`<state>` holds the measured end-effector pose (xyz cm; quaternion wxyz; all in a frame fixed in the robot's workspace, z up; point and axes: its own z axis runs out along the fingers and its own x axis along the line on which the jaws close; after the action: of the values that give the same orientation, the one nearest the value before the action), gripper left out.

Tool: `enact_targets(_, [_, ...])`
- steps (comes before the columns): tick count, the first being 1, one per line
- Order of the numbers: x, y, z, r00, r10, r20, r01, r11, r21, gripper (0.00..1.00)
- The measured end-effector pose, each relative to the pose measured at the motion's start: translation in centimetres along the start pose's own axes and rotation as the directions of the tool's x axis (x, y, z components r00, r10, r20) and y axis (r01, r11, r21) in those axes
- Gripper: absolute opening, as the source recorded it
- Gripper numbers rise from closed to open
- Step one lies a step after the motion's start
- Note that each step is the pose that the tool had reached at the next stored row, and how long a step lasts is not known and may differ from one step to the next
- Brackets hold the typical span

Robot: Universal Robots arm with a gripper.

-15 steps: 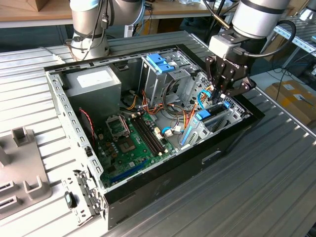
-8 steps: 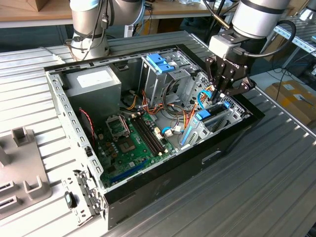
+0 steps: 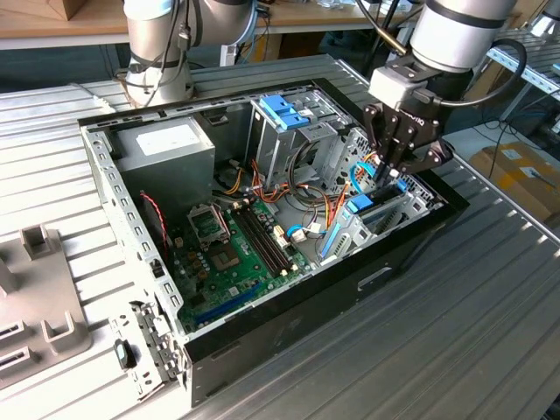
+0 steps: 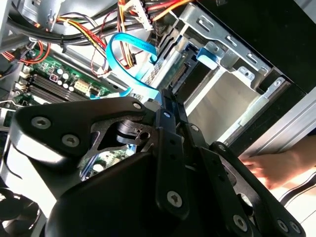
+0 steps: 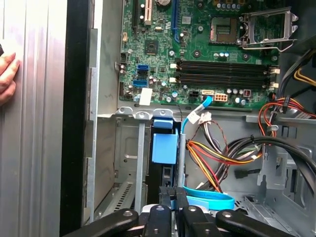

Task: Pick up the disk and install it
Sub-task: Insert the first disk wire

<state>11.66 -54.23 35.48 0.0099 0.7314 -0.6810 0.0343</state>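
Note:
The disk (image 4: 170, 61) stands on edge in the metal drive bay (image 4: 222, 94) at the corner of the open computer case (image 3: 262, 315), on the exterior view's right. It shows as a narrow black edge between blue plastic tabs. In the first wrist view its dark narrow edge (image 5: 167, 175) lies under a blue plastic tab (image 5: 164, 147). My gripper (image 3: 385, 179) reaches straight down into the bay. Its black fingers (image 5: 166, 197) are drawn close together on the disk's upper edge in both wrist views, with the tips (image 4: 165, 96) against it.
A person's hand (image 4: 266, 165) rests on the ribbed table just outside the case wall, also seen as fingers (image 5: 7, 74). A blue flat cable (image 4: 123, 44) and bundled wires (image 5: 217, 158) run beside the bay. The motherboard (image 3: 236, 254), power-supply box (image 3: 166, 144) and blue-topped cage (image 3: 284, 109) sit in the case.

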Motion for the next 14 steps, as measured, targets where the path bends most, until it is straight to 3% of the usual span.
enact_targets(14, [0.04,0.10,0.43,0.9999,-0.016,0.0000,0.016,0.9998,0.0059,0.16])
